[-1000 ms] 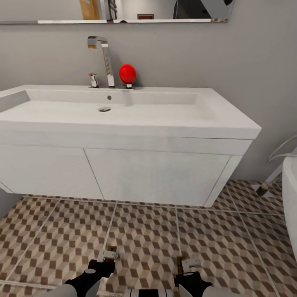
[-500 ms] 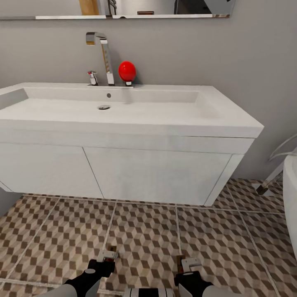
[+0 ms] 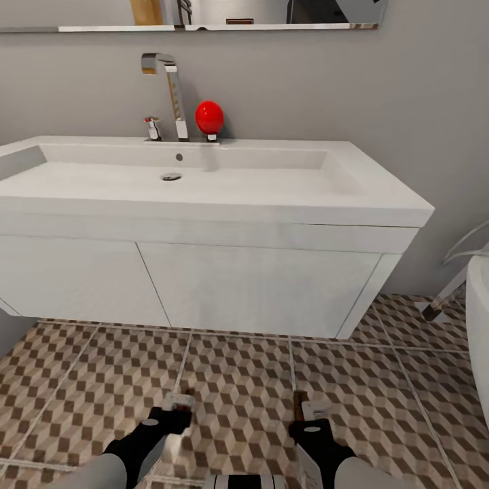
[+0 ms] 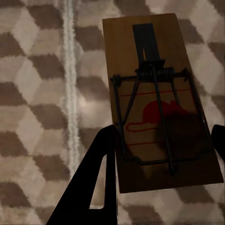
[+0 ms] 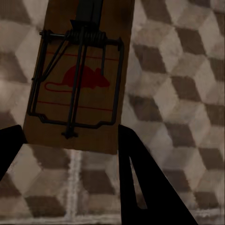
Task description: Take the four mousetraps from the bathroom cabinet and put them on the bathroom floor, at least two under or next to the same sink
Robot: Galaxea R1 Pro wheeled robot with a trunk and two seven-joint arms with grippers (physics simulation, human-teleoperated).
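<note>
We are facing the bathroom sink (image 3: 204, 183), a wide white glossy basin on a wall-hung vanity filling the middle of the head frame, with the cube-patterned bathroom floor (image 3: 244, 380) spreading matte and tiled below it. At the lower edge of that frame we are holding both arms low over the tiles, probably so the traps can go down next to the sink. The left gripper (image 3: 178, 405) is clamping one mousetrap (image 4: 161, 103) between its dark fingers, a flat wooden rectangle with a thin wire spring and a red mouse print. The right gripper (image 3: 307, 411) is gripping a second mousetrap (image 5: 79, 75) the same way, above the floor.
</note>
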